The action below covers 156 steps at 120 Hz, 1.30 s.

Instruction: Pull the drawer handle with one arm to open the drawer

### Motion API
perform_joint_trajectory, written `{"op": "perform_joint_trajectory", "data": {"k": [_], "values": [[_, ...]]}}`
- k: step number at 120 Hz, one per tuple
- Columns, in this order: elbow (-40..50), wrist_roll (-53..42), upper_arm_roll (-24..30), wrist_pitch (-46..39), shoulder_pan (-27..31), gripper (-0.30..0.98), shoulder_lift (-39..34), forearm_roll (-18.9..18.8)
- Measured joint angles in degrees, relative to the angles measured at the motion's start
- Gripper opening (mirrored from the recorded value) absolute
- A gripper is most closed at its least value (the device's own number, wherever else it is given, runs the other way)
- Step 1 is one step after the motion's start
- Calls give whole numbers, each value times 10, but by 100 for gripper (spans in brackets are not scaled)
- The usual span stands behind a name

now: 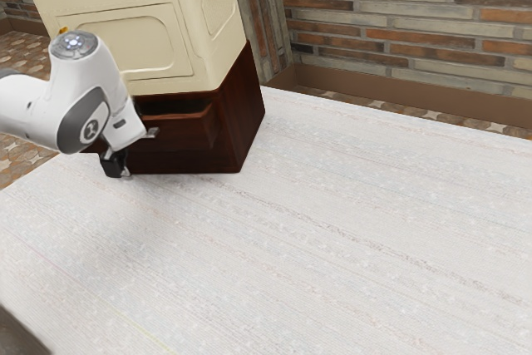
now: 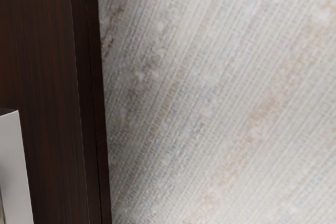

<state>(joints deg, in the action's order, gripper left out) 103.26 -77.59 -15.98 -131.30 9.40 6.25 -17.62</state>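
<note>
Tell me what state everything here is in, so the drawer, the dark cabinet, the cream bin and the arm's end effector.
Drawer: partly open, its front standing out from the cabinet.
Dark cabinet: upright on the table.
Cream bin: upright on top of the cabinet.
End effector: low by the cabinet's front.

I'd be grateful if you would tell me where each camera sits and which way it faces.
Exterior view: beside the arm, looking down across the pale tabletop toward the dark cabinet and brick wall; my arm and black gripper show at the exterior view's left.
Wrist view: on my hand, facing dark wood and the tabletop close up; the pale block may be the handle.
Shared: dark wood, apparently the cabinet's, and the tabletop.
</note>
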Motion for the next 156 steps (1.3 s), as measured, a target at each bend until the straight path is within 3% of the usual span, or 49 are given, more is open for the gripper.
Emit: {"op": "perform_joint_trajectory", "data": {"k": [39, 98, 156], "values": [[79, 0, -7, 6, -25, 67, -76, -21], [157, 1, -6, 8, -16, 66, -156, -34], [178, 2, -18, 24, -13, 68, -186, -34]]}}
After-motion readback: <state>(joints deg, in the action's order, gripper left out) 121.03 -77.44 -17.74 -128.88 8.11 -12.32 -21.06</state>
